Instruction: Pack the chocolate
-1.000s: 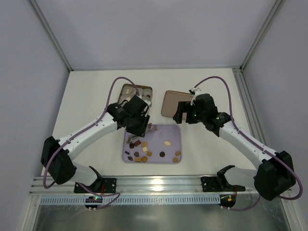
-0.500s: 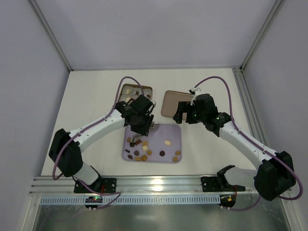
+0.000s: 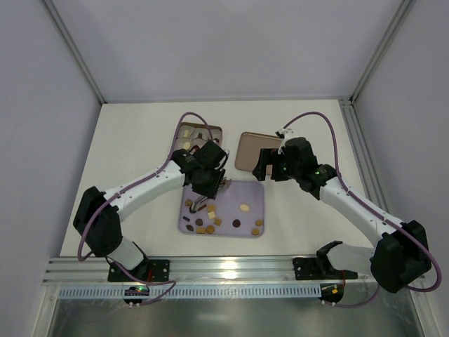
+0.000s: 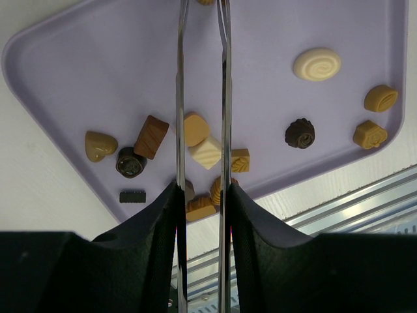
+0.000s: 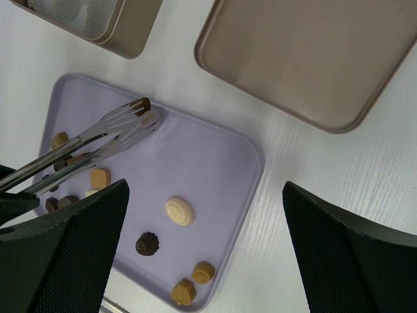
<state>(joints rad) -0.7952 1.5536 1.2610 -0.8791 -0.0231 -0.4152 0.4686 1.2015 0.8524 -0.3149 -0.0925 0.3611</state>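
Observation:
Several small chocolate pieces [image 4: 207,152] in dark brown, caramel and cream lie on a lilac tray [image 4: 260,98]. My left gripper [image 4: 202,189] is shut on metal tongs [image 4: 180,98], whose arms run out over the tray. In the right wrist view the tongs [image 5: 111,134] have a dark brown piece [image 5: 141,104] at their tips, seemingly pinched, over the middle of the tray's far edge. From above, the left gripper [image 3: 207,184] hangs over the tray [image 3: 242,193]. My right gripper [image 5: 205,186] is open and empty, hovering above the tray's right edge near a cream oval piece [image 5: 179,210].
A brown square tin [image 3: 198,137] with pale cups stands behind the tray on the left. Its flat lid [image 3: 251,151] lies to the right, under the right gripper [image 3: 270,163]. The metal rail [image 3: 224,267] runs along the near edge.
The left gripper with the tongs has shifted slightly right and farther over the tray, and the tongs have narrowed a little. The right arm has not moved.

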